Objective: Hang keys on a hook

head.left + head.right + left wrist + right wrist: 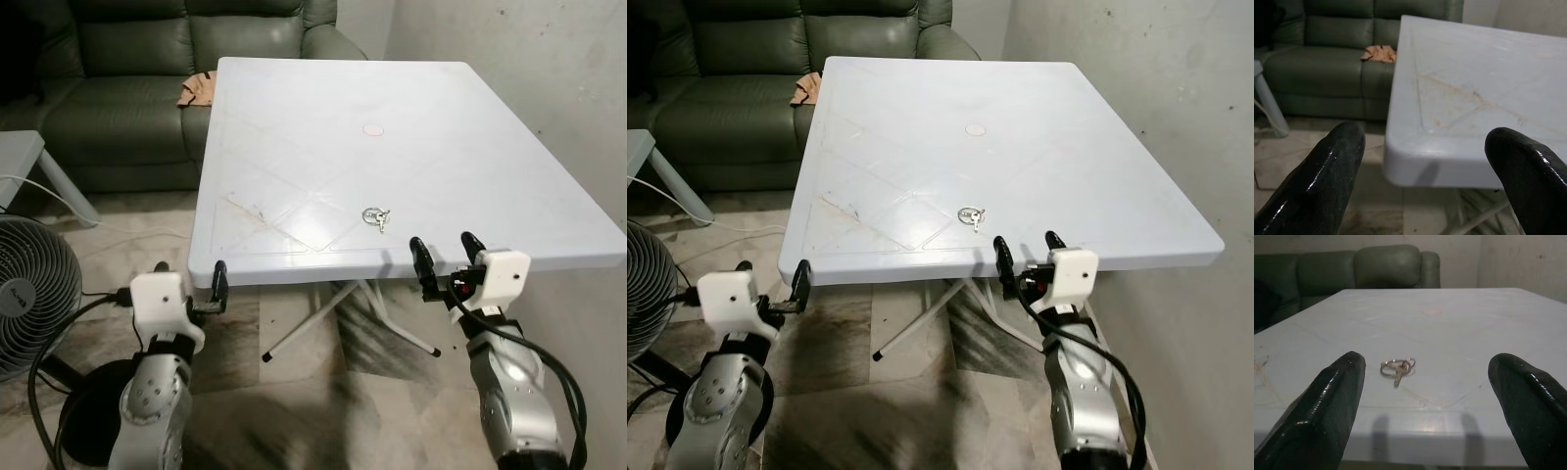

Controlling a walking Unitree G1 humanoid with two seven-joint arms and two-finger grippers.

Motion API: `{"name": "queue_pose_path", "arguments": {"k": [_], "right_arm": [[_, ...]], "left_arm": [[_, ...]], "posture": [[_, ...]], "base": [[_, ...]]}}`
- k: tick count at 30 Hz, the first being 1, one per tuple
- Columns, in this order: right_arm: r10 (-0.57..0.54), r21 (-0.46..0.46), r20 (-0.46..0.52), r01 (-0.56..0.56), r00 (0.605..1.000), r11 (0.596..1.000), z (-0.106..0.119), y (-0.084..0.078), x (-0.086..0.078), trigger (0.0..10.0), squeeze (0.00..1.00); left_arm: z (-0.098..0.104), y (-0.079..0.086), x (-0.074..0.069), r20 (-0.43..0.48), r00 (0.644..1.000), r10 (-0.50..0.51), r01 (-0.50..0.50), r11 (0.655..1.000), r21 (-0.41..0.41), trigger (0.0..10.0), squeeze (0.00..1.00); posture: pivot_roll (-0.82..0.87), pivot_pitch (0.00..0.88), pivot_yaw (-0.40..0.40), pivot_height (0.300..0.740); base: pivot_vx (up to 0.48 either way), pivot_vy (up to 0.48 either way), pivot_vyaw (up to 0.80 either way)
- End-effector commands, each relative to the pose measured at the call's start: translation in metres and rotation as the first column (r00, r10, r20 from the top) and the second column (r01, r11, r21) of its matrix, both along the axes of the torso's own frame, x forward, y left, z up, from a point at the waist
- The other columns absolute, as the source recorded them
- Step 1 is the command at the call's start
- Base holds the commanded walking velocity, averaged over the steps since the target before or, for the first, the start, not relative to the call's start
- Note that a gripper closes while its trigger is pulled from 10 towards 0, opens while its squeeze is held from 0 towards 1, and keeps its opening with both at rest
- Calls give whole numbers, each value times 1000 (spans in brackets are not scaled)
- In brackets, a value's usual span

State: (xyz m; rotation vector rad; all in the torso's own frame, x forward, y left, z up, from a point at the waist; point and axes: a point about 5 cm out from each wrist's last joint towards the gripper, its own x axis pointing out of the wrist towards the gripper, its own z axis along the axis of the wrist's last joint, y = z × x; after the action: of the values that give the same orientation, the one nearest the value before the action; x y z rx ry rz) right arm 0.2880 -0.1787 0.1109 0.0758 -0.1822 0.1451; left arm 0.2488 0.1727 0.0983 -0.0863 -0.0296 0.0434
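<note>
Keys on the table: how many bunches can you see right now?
1. A single bunch of keys lies flat on the white table, near its front edge, just ahead of the open right claw. How many keys hang on the ring is too small to tell.

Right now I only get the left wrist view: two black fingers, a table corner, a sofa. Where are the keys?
Observer: The keys lie on the table, near its front edge, straight ahead of the right gripper.
Operator: Is that gripper holding anything?
Observer: No. Its fingers are open and empty, just short of the table's edge.
Operator: Anything on the floor?
Observer: A fan stands at the robot's left.
</note>
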Motion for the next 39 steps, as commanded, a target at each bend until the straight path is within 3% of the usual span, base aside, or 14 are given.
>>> {"name": "queue_pose_path", "arguments": {"k": [1, 4, 10, 28, 39], "right_arm": [[-1, -9, 25, 1, 1000, 1000, 6, 0, -1, 10000, 0], [-2, -16, 1, 2, 1000, 1000, -1, 8, -3, 10000, 0], [-10, -23, -8, 10, 1000, 1000, -1, 8, -1, 10000, 0], [-65, 14, 26, 65, 998, 998, 4, 14, 2, 10000, 0], [-76, 12, 24, 76, 997, 997, 3, 12, -2, 10000, 0]], "left_arm": [[-1, 1, -1, 6, 1000, -1, 1, 1000, -5, 10000, 0], [-4, 14, -2, 3, 999, 33, -33, 999, -41, 10000, 0], [-1, 16, 0, 25, 999, 25, -24, 999, -44, 10000, 0], [13, 9, 24, 63, 995, -75, 76, 997, -18, 10000, 0], [13, 4, 31, 65, 993, -98, 99, 995, -24, 10000, 0]], "posture": [[-42, 69, -11, 740], [-33, 55, -9, 740], [-28, 50, -1, 740], [-76, 22, 80, 740], [-103, 21, 89, 740]], "base": [[0, 0, 0], [0, 0, 0], [0, 0, 0], [0, 0, 0], [0, 0, 0]]}}
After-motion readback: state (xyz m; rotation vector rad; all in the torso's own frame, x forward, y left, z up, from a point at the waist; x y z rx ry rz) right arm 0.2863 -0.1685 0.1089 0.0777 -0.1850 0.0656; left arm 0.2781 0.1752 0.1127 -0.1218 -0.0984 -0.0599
